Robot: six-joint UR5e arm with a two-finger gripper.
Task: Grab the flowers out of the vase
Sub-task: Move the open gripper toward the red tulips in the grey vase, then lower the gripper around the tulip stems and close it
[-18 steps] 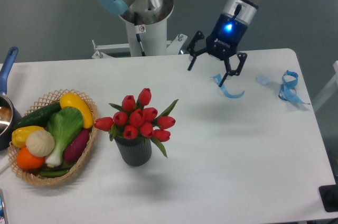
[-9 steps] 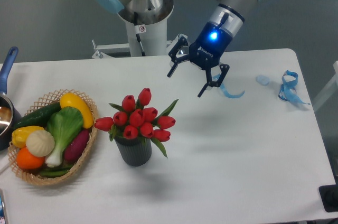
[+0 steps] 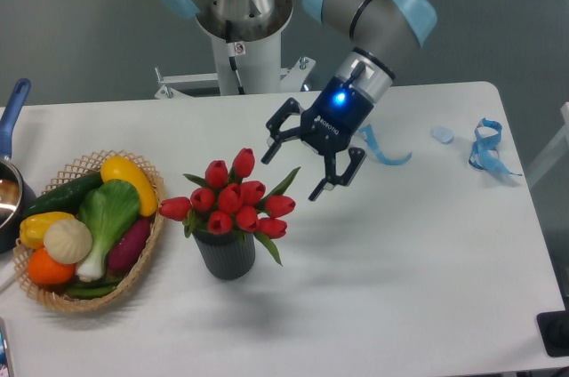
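From my seat I see the gripper (image 3: 296,172) hanging above the white worktop (image 3: 400,261) with its jaws spread wide and released, nothing between them. It sits just up and to the right of the flowers (image 3: 233,202), and one fingertip is close to the topmost red bloom, though I cannot tell whether it touches. A blue light glows on the gripper's body, and the arm (image 3: 373,12) slants down to it from the upper right. The flowers stand upright in the vase (image 3: 225,254), red heads bunched together with green leaves sticking out on both sides; the stems are hidden inside the vase's mouth. The vase is dark, ribbed, and rests on the worktop left of centre. To its left, near but apart, a wicker basket (image 3: 142,261) holds coloured vegetables (image 3: 89,226). At the far left edge a pan with a blue handle (image 3: 12,110) shows partly. Toward the back right of the worktop lie a curled blue ribbon (image 3: 384,153), a small pale blue piece (image 3: 442,134), and another blue ribbon (image 3: 486,148) near the right edge.
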